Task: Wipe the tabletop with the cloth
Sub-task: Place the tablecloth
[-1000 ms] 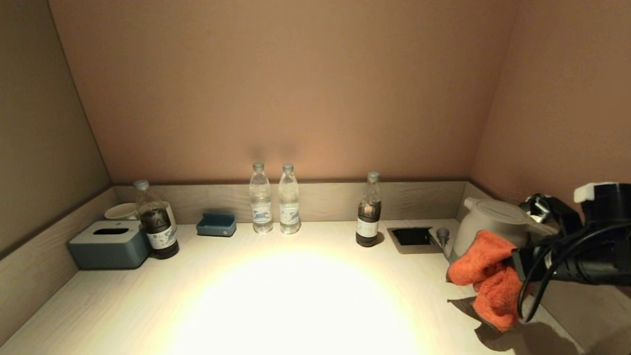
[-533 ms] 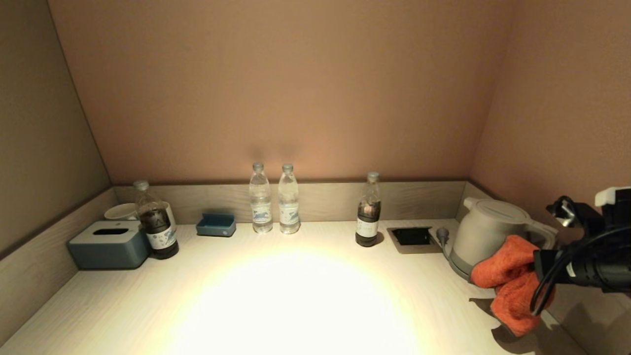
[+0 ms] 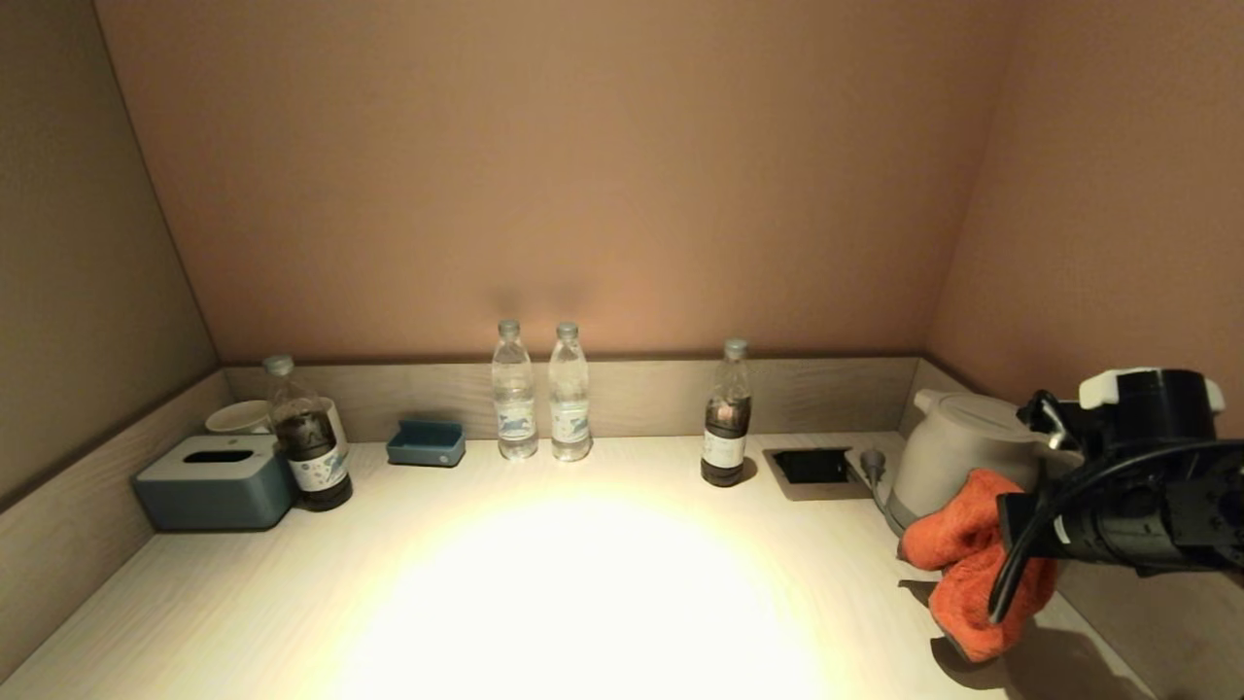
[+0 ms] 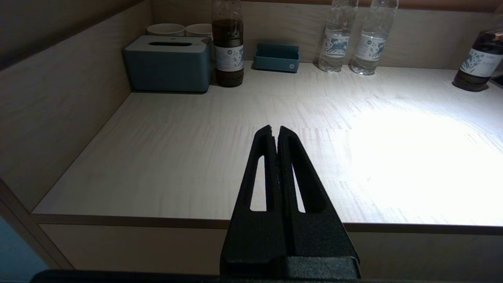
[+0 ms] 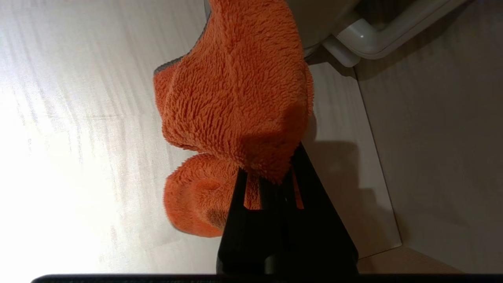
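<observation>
The right gripper (image 5: 271, 173), black with slotted fingers, is clamped on a fluffy orange microfibre cloth (image 5: 235, 98), pinching one bunched edge so the rest spills forward past the fingertips. In the head view the cloth (image 3: 972, 559) hangs in a loose bundle with its long axis roughly vertical, drooping down from the gripper (image 3: 1011, 525) toward the pale wood-grain tabletop (image 3: 583, 583) at its right edge; whether the lowest fold touches the surface cannot be told. Just behind the cloth stands a white plastic electric kettle (image 3: 957, 447), near the right wall.

The left gripper (image 4: 276, 133) is held over the tabletop's near edge, its two black fingers pressed together with nothing between them.

Further back, along the rear upstand, stand two clear water bottles (image 3: 541, 394), a dark drink bottle (image 3: 727, 418), a small blue tray (image 3: 426, 443), a second dark bottle (image 3: 306, 437) and a blue-grey tissue box (image 3: 214, 481).
</observation>
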Available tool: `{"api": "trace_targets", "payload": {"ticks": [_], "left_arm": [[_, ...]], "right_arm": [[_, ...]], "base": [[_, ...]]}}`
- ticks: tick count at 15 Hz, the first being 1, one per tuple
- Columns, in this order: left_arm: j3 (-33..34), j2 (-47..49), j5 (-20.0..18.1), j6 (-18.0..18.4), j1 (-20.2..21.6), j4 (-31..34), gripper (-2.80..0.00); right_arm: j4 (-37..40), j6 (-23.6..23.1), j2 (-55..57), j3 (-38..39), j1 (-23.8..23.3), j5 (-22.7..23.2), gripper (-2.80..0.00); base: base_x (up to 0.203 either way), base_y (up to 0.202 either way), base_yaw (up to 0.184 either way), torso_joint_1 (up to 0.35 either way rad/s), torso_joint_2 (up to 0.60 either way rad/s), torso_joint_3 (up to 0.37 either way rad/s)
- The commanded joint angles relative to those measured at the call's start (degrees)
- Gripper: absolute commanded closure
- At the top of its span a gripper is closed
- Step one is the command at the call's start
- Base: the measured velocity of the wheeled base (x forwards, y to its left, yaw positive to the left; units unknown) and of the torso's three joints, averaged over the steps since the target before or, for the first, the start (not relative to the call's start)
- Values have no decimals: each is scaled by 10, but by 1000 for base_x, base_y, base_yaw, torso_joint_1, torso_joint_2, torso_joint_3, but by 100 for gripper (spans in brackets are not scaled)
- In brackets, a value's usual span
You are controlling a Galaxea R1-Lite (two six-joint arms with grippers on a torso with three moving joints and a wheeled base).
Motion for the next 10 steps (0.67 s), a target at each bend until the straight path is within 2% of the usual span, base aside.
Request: {"api": "trace_targets", "payload": {"ticks": [1, 5, 7, 8, 10], "left_arm": [[0, 0, 0, -1, 0, 0, 0], [0, 0, 0, -1, 0, 0, 0], [0, 0, 0, -1, 0, 0, 0], [0, 0, 0, -1, 0, 0, 0], [0, 0, 0, -1, 0, 0, 0]], "right_arm": [[-2, 21, 20, -4, 39, -175, 0], [-5, 23, 48, -8, 44, -242, 0], [-6, 24, 49, -9, 44, -246, 0], [-7, 28, 63, -11, 42, -270, 0], [-8, 39, 73, -12, 40, -279, 0]], "base": [[0, 0, 0, 0, 0, 0], [0, 0, 0, 0, 0, 0], [0, 0, 0, 0, 0, 0], [0, 0, 0, 0, 0, 0], [0, 0, 0, 0, 0, 0]]}}
